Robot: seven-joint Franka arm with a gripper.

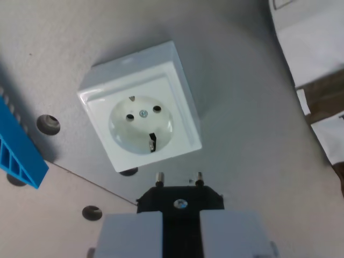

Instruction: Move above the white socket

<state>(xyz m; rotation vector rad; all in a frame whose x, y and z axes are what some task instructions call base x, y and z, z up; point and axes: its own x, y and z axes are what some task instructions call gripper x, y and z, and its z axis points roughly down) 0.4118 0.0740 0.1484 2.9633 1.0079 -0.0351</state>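
The white socket (141, 122) is a square box with a round recess, two pin holes and a centre screw. It sits on the grey plate in the middle of the wrist view, slightly tilted. My gripper (180, 228) is at the bottom edge, its two pale fingers (131, 234) shut on a black plug (180, 200). The plug's two metal pins (159, 178) point toward the socket and lie just below its lower corner, apart from it.
A blue ribbed plastic part (19, 153) lies at the wrist view's left edge. The grey plate (242, 107) has round holes (48, 123) and a seam near the socket. White sheets (312, 37) and a brown surface (328, 99) lie at the right.
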